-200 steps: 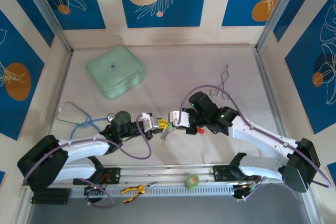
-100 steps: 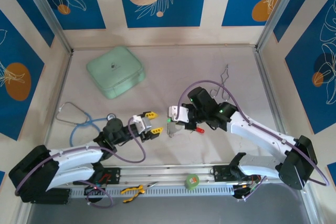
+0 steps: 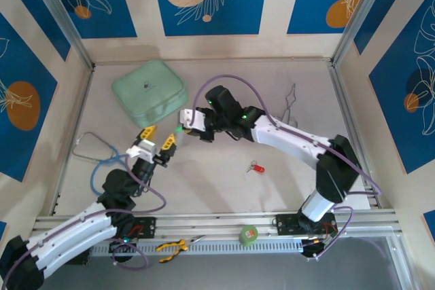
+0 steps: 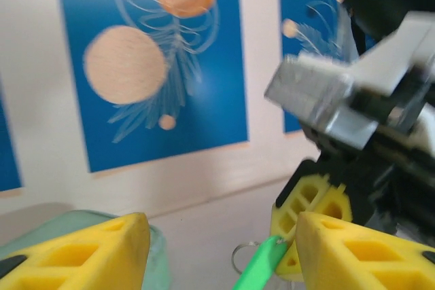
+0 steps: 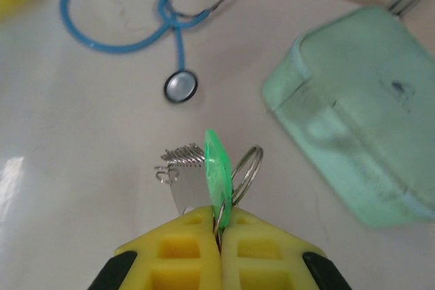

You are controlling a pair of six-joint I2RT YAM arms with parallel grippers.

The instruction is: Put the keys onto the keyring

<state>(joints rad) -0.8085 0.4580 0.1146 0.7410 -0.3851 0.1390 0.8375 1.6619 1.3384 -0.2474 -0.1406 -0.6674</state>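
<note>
Both arms swung up-table; right gripper [image 5: 219, 219] pinches green key [image 5: 217, 168] with keyring [image 5: 248, 166]; left gripper [image 3: 156, 138] spread beside it; red key [image 3: 255, 167] probably comes next.

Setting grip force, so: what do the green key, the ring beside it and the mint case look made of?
The green key has a plastic-looking head, glossy and slightly translucent. The ring looks like metal: thin silvery wire with glints. The case seems a matte, soft-skinned shell with a seam; fabric or rubbery plastic, unclear.
</note>
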